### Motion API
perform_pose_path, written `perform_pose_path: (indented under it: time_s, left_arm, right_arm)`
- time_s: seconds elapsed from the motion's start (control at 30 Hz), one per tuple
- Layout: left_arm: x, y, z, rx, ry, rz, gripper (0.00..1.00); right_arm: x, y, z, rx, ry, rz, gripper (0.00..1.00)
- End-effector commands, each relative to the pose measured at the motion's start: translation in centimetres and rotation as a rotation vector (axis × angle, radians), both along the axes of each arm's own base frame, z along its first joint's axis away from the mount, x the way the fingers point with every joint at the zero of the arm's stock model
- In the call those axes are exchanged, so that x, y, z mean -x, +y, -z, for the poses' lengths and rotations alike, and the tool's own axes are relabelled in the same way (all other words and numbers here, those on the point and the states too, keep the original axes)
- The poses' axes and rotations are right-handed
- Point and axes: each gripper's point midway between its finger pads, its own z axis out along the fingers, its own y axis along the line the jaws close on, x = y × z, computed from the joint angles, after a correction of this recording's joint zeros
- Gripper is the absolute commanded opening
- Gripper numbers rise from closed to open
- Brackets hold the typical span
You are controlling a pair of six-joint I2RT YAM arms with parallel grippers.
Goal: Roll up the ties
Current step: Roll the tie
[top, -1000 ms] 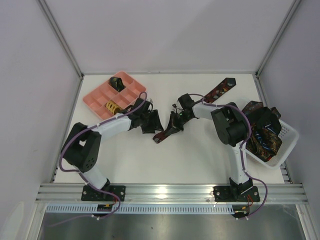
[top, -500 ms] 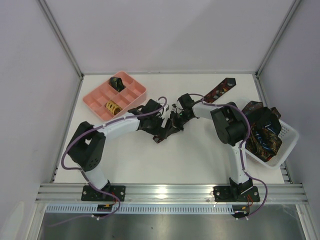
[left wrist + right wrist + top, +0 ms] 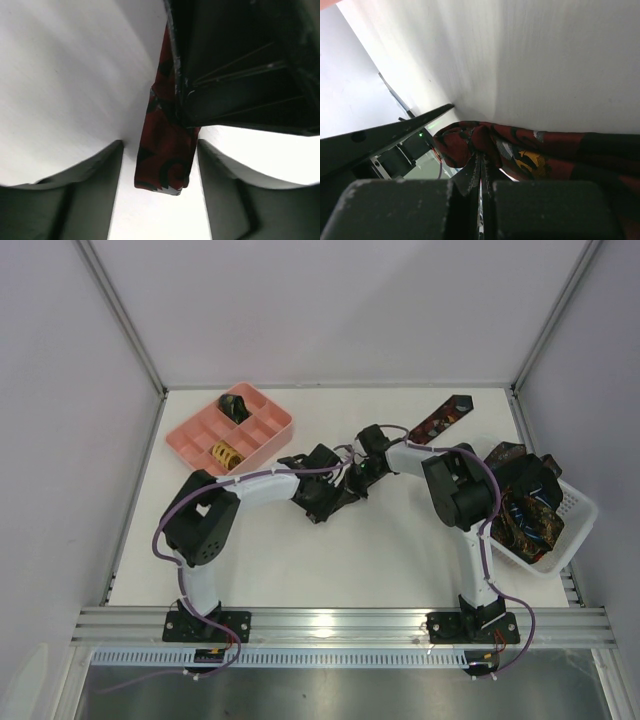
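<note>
A dark tie with red-orange patterning (image 3: 440,418) runs from the back right of the table toward the middle. Its near end (image 3: 164,162) hangs between my left gripper's (image 3: 160,146) two fingers, which stand apart with a gap on each side, so the gripper is open. In the top view my left gripper (image 3: 325,502) sits at that end. My right gripper (image 3: 353,478) is just behind it, shut on a bunched fold of the same tie (image 3: 520,152). The right gripper's black body fills the upper right of the left wrist view.
A pink compartment tray (image 3: 262,436) stands at the back left and holds a dark rolled tie (image 3: 237,403) and a yellow one (image 3: 224,453). A white mesh basket (image 3: 577,510) at the right edge holds several more ties (image 3: 522,502).
My left arm has turned and lowered its gripper at the tie's near end, and its jaws have opened around it. The right arm has not moved.
</note>
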Motion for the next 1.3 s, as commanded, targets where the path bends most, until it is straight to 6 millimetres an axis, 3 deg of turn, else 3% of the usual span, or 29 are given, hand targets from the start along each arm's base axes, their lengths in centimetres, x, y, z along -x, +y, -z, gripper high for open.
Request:
perform_pose_path:
  time_s: [0.0, 0.33, 0.5, 0.77, 1.07, 1.27]
  left_arm:
    - [-0.5, 0.5, -0.1, -0.044, -0.034, 0.034, 0.62]
    - [-0.3, 0.6, -0.1, -0.059, -0.042, 0.05, 0.29]
    - [-0.2, 0.6, 0.0, -0.059, -0.04, 0.052, 0.29]
    - [0.1, 0.4, 0.3, -0.048, -0.023, 0.062, 0.42]
    - [0.4, 0.5, 1.1, -0.058, -0.006, 0.071, 0.43]
    - [0.6, 0.8, 1.6, -0.067, 0.002, 0.072, 0.43]
  right_arm:
    - [-1.2, -0.1, 0.0, 0.011, -0.03, 0.008, 0.0]
    - [-2.0, 0.7, -1.0, -0.02, -0.033, 0.005, 0.0]
    - [-2.1, 0.8, -1.2, -0.025, -0.034, 0.002, 0.0]
    - [-2.2, 0.8, -1.7, -0.032, -0.039, 0.003, 0.0]
    - [-2.4, 1.7, -4.6, -0.081, -0.076, -0.007, 0.0]
    - [-2.3, 2.5, -3.4, -0.088, -0.05, -0.016, 0.0]
